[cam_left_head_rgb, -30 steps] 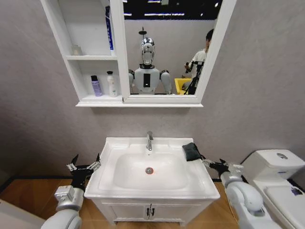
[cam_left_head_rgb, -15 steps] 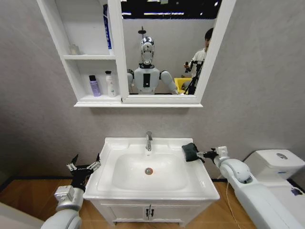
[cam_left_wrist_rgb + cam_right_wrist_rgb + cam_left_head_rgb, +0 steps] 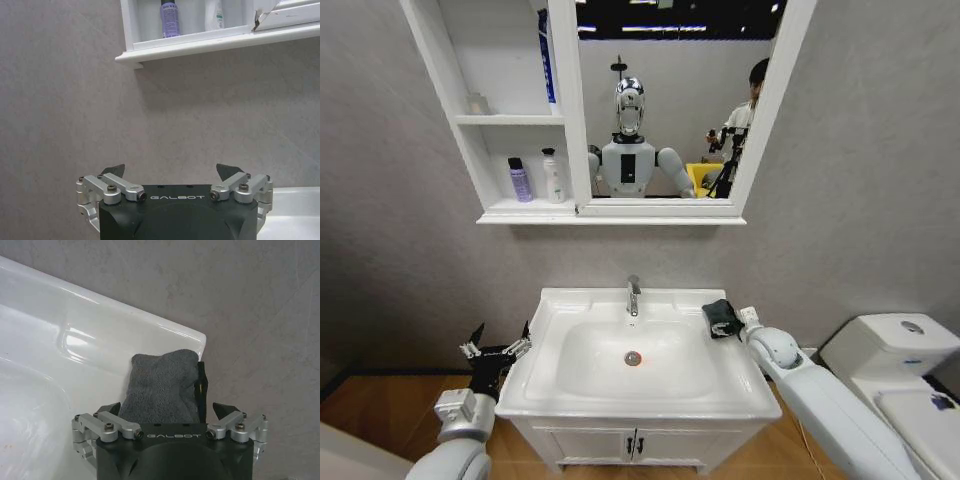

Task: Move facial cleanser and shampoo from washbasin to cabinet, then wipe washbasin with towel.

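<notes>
- The basin (image 3: 570,395) sits centre in the head view, its tap (image 3: 634,295) at 12 o'clock of the bowl and its drain (image 3: 633,357) in the middle.
- The towel (image 3: 721,317) lies bunched on the basin's rim at about 2 o'clock from the drain, near the back right corner.
- The right gripper (image 3: 735,322) is at the towel. In the right wrist view its fingers (image 3: 111,410) stand wide apart either side of the cloth (image 3: 162,387), not closed on it. Whether the tips touch the cloth is hard to say, as the gripper's body hides the near edge.
- The left gripper (image 3: 498,345) hangs off the basin's left side, at 9 o'clock from the drain. Its fingers (image 3: 114,170) are spread wide and hold nothing.
- The cabinet (image 3: 470,120) hangs above at 11 o'clock, joined to the mirror (image 3: 770,110).
- On its lowest shelf stand a purple bottle (image 3: 521,181) and a white bottle (image 3: 554,177), side by side, just apart.
</notes>
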`<state>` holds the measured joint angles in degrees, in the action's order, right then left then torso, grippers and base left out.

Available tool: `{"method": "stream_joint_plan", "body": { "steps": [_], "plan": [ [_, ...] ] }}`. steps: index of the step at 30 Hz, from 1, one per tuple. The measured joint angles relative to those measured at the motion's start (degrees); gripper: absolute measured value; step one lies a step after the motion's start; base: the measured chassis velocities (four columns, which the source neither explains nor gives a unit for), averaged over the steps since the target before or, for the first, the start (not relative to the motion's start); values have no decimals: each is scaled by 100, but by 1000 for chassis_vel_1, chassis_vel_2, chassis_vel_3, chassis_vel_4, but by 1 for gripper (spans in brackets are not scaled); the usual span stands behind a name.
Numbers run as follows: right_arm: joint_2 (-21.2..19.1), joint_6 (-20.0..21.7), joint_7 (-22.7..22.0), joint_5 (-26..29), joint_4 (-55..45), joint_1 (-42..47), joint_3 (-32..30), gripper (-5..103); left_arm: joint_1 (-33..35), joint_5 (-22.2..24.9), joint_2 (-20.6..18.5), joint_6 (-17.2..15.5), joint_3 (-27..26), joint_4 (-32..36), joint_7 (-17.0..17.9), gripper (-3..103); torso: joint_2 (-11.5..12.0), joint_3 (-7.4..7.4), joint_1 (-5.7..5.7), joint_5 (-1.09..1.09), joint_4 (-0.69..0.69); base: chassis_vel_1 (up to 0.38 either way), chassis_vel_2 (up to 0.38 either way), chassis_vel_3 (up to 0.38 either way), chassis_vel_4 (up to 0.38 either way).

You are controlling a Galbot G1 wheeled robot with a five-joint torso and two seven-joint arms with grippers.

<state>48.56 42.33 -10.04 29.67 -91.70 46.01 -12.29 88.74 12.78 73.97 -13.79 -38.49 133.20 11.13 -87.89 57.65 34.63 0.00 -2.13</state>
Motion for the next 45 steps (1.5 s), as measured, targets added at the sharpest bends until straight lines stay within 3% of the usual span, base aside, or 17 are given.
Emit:
{"method": "stream_joint_plan", "body": {
  "steps": [7, 11, 13, 18, 19, 21, 22, 24, 25, 30, 32, 37, 42, 45],
  "plan": [
    [57, -73, 129, -25, 355, -196, 87, 98, 0, 0, 0, 0, 0, 0, 0, 100, 0, 0, 0, 0, 0, 0, 0, 0, 0],
    [86, -179, 225, -58, 507, -333, 149, 86, 0, 0, 0, 0, 0, 0, 0, 100, 0, 0, 0, 0, 0, 0, 0, 0, 0],
    [96, -194, 236, -58, 529, -358, 165, 86, 0, 0, 0, 0, 0, 0, 0, 100, 0, 0, -1, 0, 0, 0, 0, 0, 0],
    [158, -317, 268, -97, 658, -498, 288, 65, 0, 0, 0, 0, 0, 0, 0, 100, 0, 0, 0, 0, -1, 0, 0, 0, 0],
    [187, -329, 268, -106, 706, -538, 331, 53, 0, 1, 0, 0, 0, 0, 0, 100, 0, 0, 0, 0, -1, 0, 0, 0, 0],
    [195, -331, 266, -114, 713, -538, 339, 53, 0, 1, 0, 0, 0, 0, 0, 100, 0, 0, 0, 0, 0, 0, 0, 0, 0],
    [203, -331, 265, -122, 719, -539, 345, 42, 0, 1, 0, 0, 0, 0, 0, 100, 0, 0, 0, 0, 0, 0, 0, 0, 0],
    [209, -331, 260, -131, 722, -539, 349, 42, 0, 0, 0, 0, 0, 0, 0, 100, -1, 0, -1, 0, 0, 0, 0, 0, 0],
    [210, -313, 255, -144, 722, -539, 353, 36, 0, 0, 0, 0, 0, 0, 0, 100, -1, 0, -1, 0, 0, 0, 0, 0, 0],
    [222, -256, 254, -153, 737, -537, 357, 34, 0, 0, 0, 0, 0, 0, 0, 100, -1, 0, 0, -1, 0, 0, 0, 0, 0],
    [253, -255, 265, -158, 787, -532, 366, 44, 0, 1, 0, 0, 0, 0, 0, 100, -1, 0, -1, -1, 0, 0, 0, 0, 0],
    [301, -298, 293, -191, 863, -510, 371, 47, 0, 1, 0, 0, 0, 0, 0, 100, -1, -1, -1, -1, -1, 0, 0, 0, 0],
    [324, -404, 305, -202, 854, -446, 370, 26, 0, 1, 0, 0, 0, 0, 0, 100, -1, 0, -1, 0, 0, 0, 0, 0, 0],
    [308, -453, 278, -195, 795, -393, 350, 20, 0, 1, 0, 0, 0, 0, 0, 100, -1, 0, 0, 1, -1, 0, 0, 0, 0]
  ]
}}
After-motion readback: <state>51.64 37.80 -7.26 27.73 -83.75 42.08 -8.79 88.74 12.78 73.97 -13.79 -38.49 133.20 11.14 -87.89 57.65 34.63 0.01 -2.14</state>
